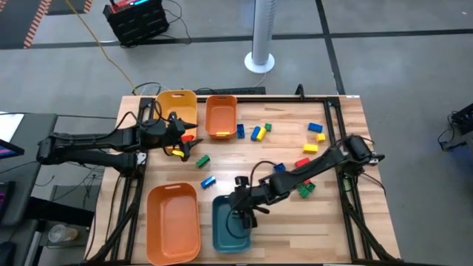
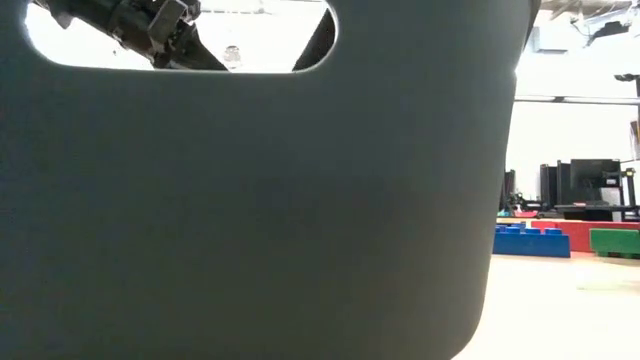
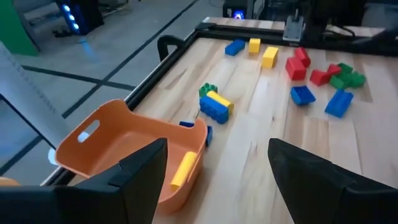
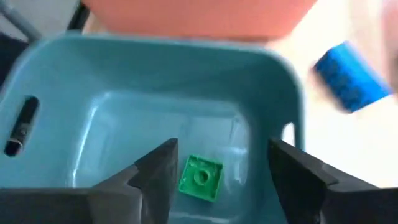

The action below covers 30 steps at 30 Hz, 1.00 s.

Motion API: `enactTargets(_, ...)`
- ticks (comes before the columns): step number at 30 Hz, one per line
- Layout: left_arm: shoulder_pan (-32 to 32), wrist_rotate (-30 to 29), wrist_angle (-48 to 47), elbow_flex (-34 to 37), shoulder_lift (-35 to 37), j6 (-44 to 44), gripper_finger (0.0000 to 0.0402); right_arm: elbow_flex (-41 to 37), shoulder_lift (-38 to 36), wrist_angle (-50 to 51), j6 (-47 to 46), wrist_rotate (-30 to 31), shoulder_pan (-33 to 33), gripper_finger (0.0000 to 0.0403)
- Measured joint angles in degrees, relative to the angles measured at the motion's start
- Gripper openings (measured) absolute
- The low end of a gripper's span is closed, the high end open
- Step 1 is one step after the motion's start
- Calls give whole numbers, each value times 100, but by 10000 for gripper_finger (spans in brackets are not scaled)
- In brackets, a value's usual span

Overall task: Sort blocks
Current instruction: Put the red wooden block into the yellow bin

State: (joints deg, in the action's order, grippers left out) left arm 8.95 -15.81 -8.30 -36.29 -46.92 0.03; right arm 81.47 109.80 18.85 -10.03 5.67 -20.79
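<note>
Right gripper (image 1: 244, 216) hangs over the teal bin (image 1: 222, 235) at the near edge of the bench (image 1: 295, 222), fingers (image 4: 155, 171) spread apart and nothing between them. Look down through the wrist view: one flat green block (image 4: 201, 178) lies on the teal bin's floor, studs down, sitting free in the gap between the two fingers and touching neither. Just outside the bin, a blue block (image 4: 348, 78) lies on the wood.

Left gripper (image 1: 185, 140) sits out over the far left part of the bench, near the small orange bin (image 1: 220, 117), fingers (image 3: 140, 171) parted wide and empty. In that bin, a yellow block (image 3: 183, 170) leans against the inner wall.

The rest of the blocks are spread over the bench. A blue-and-yellow pair with a green one (image 1: 258, 131) lies just beside the small orange bin. Further right, blue and yellow pieces (image 1: 316, 131) sit near the far edge, with a yellow block (image 1: 310, 148) and a red one (image 1: 301, 162) closer in. Green blocks (image 1: 305, 189) lie by the right arm. Towards the left, a green block (image 1: 202, 160) and a blue one (image 1: 208, 181) lie apart between the bins. A large orange bin (image 1: 174, 222) stands beside the teal one, and a yellow bin (image 1: 176, 106) sits at the far left.

The low view is mostly blocked by the teal bin's wall.
</note>
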Motion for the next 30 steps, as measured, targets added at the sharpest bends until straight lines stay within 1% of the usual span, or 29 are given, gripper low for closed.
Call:
enactTargets(4, 0, 0, 61, 0, 0, -307, 272, 11, -515, 104, 223, 659, 0, 254)
enactTargets(6, 0, 0, 97, 0, 0, -456, 272, 9, -678, 167, 345, 858, 68, 252)
enactTargets(11, 2, 2, 148, 0, 0, -623, 272, 0, -856, 274, 388, 862, 398, 244)
enactTargets(14, -48, 85, 70, 0, 0, -708, 272, 2, -940, 764, 256, 862, 587, 240)
enactTargets(17, -175, 163, -229, 0, -8, -715, 272, 0, -1095, 1682, -236, 908, 680, 240)
enactTargets(21, -265, 155, -515, 0, -11, -611, 272, -148, -1371, 2741, -981, 1459, 520, 240)
enactTargets(24, -296, 154, -563, 0, -11, -610, 272, -611, -1644, 2985, -1571, 1613, 327, 240)
enactTargets(27, -350, 149, -664, 0, -11, -610, 272, -1183, -2015, 3074, -2346, 1567, 159, 239)
enactTargets(30, -391, 146, -672, 0, -9, -577, 272, -1691, -2305, 3426, -3283, 1529, -69, 239)
